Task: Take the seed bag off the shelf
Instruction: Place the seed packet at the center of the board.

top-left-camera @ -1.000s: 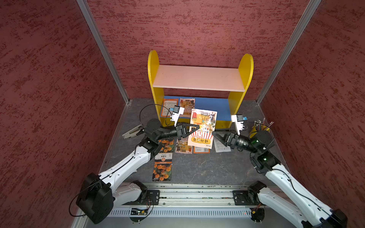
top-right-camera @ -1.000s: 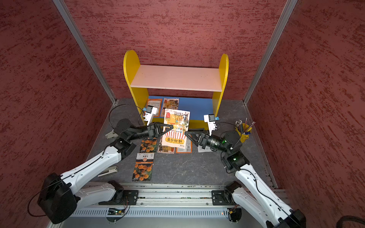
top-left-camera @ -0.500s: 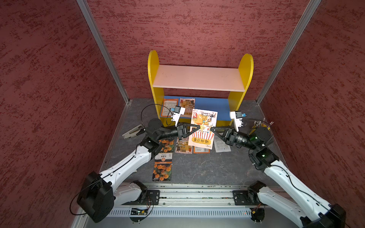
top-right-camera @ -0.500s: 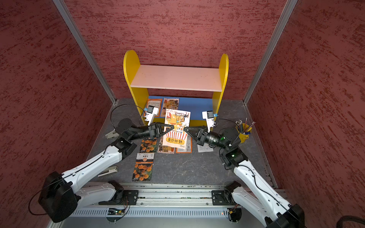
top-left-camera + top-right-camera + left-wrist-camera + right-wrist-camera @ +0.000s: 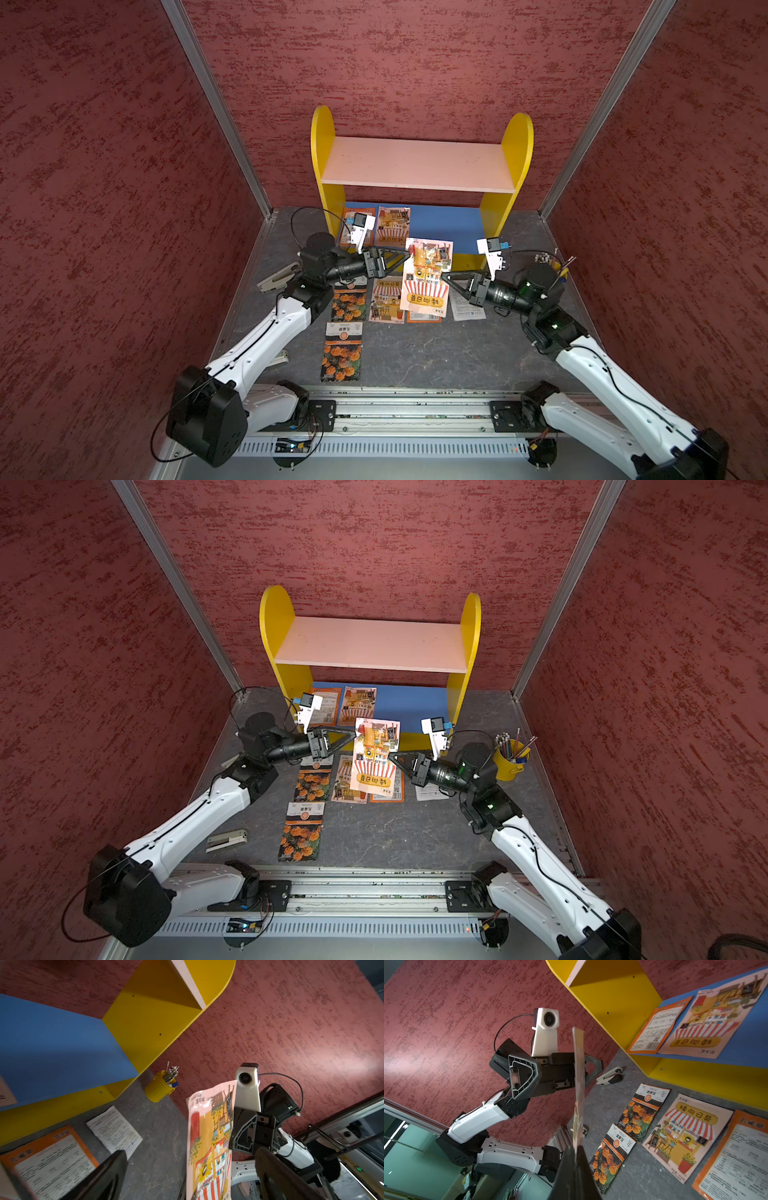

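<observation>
Three walls close the scene in: a rear wall (image 5: 415, 62), a left wall (image 5: 104, 208) and a right wall (image 5: 685, 249), all clad in the same rough, dark red mottled texture. Slim silver metal posts (image 5: 216, 108) run up both rear corners. The desk (image 5: 415, 353) is a dark grey, stone-like slab with faint pale veins. Light falls evenly from above, brightest on the rear wall. In the right wrist view, a pale green glossy surface (image 5: 404, 1147) carries thin bright streaks.

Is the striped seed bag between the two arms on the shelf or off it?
Off it: the seed bag hangs in front of the shelf, pinched by the right gripper.
</observation>
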Available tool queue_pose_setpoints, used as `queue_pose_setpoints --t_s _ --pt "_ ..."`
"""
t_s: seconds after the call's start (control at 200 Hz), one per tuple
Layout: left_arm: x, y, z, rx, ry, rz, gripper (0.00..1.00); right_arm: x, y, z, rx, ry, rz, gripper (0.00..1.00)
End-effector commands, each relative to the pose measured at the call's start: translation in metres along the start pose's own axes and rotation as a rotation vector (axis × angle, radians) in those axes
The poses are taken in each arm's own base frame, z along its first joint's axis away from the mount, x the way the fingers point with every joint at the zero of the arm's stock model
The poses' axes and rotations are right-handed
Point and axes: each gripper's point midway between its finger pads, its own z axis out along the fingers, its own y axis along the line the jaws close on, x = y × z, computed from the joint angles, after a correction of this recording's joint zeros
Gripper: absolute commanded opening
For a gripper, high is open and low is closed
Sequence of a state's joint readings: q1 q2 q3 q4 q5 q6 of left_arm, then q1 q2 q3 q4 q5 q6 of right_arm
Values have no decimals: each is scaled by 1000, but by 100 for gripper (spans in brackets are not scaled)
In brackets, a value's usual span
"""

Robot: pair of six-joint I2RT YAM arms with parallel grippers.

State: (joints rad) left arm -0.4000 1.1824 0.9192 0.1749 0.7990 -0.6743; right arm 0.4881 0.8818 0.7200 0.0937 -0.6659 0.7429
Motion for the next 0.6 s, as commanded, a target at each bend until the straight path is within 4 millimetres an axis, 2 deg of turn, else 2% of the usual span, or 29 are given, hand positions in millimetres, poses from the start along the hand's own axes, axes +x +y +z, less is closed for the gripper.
queue_pose_setpoints --t_s 0.0,0.15,0.321,0.591 --pt "7 17 -17 -193 48 61 100 32 -31 4 99 54 69 0" --pt "10 35 -34 -349 53 98 100 77 -55 17 137 109 159 0" --pt "14 50 -41 -402 27 79 100 125 -74 39 179 189 223 0" --pt "27 69 -49 -465 26 56 100 178 -95 61 215 230 297 0"
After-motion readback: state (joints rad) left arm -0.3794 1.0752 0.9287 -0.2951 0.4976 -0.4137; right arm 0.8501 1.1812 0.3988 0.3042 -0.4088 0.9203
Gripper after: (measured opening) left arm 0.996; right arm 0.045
